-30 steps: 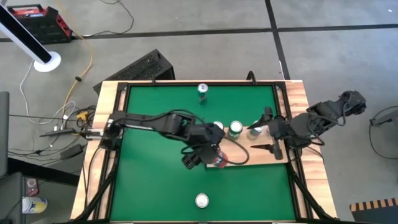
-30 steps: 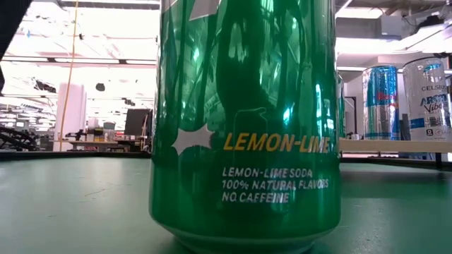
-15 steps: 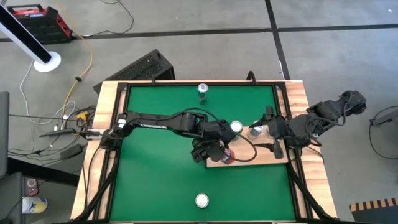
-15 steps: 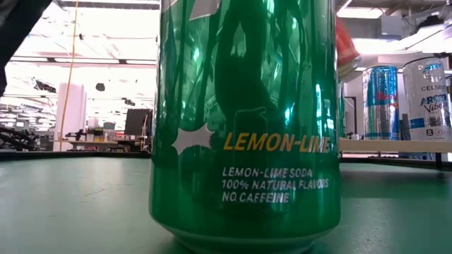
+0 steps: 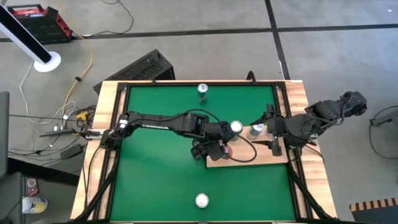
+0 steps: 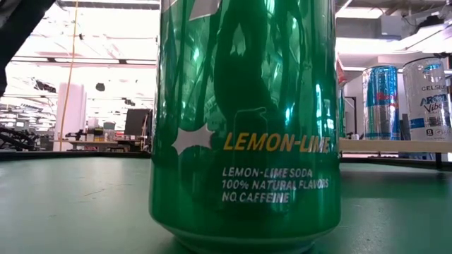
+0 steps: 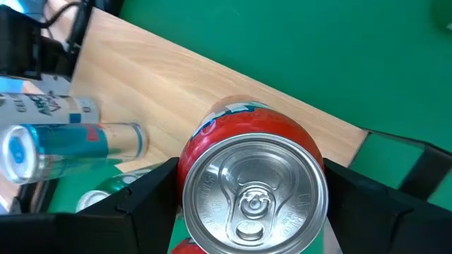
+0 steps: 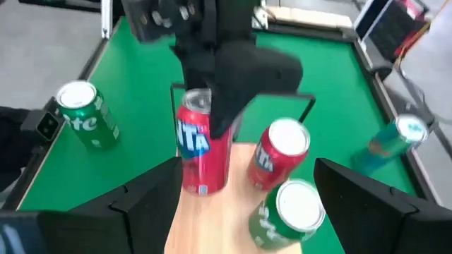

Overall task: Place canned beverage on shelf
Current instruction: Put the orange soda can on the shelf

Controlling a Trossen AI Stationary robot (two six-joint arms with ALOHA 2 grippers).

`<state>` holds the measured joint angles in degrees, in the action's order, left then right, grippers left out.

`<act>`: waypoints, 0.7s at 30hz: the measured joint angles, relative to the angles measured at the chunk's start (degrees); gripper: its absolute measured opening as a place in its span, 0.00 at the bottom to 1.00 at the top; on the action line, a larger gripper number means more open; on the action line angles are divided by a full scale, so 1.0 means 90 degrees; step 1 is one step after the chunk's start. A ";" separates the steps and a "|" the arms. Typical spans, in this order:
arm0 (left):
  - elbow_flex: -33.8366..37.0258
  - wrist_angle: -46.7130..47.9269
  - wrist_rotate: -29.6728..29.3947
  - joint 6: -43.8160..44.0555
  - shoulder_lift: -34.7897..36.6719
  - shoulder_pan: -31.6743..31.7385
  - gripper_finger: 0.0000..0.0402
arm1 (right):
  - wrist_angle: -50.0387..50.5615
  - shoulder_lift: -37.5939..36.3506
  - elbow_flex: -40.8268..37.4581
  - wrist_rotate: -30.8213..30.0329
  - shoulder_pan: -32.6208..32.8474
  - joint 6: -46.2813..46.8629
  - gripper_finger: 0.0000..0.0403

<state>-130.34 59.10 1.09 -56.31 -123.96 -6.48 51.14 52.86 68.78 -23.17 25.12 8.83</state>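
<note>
My left gripper (image 5: pixel 216 149) is shut on a red can (image 7: pixel 254 190) over the near left corner of the shelf (image 5: pixel 255 154), a light wooden board on the green table. The red can also shows in the right wrist view (image 8: pixel 199 144). On the shelf stand another red can (image 8: pixel 279 155), a green can (image 8: pixel 291 208), a blue can (image 6: pixel 381 102) and a white can (image 6: pixel 427 99). My right gripper (image 5: pixel 268 132) is open at the shelf's right end and holds nothing. My left gripper pinches the red can's upper side wall (image 7: pixel 185 176) between its two fingers (image 7: pixel 141 204), one on each side just below the rim. The fingers come from above, pointing down. The can is upright; whether its bottom (image 8: pixel 201 187) rests on the shelf, I cannot tell.
A big green lemon-lime can (image 6: pixel 244 120) stands at the table's near edge (image 5: pixel 201 200) and fills the low view. Another can (image 5: pixel 203 91) stands near the far edge. A green can (image 8: pixel 85 113) and a teal can (image 8: pixel 395 137) show beyond the shelf.
My left gripper has carried the red can toward the table's right edge, from beside the shelf's left end to over its near left corner. Half a second ago the can showed high up beside the green can in the low view; now only a sliver of it shows there.
</note>
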 joint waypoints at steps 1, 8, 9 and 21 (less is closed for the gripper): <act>0.0000 0.0037 -0.0006 0.0000 0.0000 -0.0011 0.69 | -0.0015 -0.0023 -0.0111 -0.0001 0.0007 0.0097 0.86; 0.0000 0.0042 -0.0023 0.0005 0.0000 -0.0070 0.70 | -0.1422 -0.0282 -0.1859 -0.0787 0.0536 0.1022 0.86; 0.0000 0.0042 -0.0034 0.0005 0.0000 -0.0070 0.70 | -0.1869 -0.0248 -0.2119 -0.0913 0.0605 0.1024 0.86; 0.0000 0.0067 -0.0268 0.0165 0.0000 -0.0070 0.70 | -0.4570 0.0816 -0.3043 -0.1430 0.0658 0.0456 0.90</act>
<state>-130.34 59.70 -1.32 -54.83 -123.96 -7.11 10.01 60.21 41.39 -36.05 31.05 12.93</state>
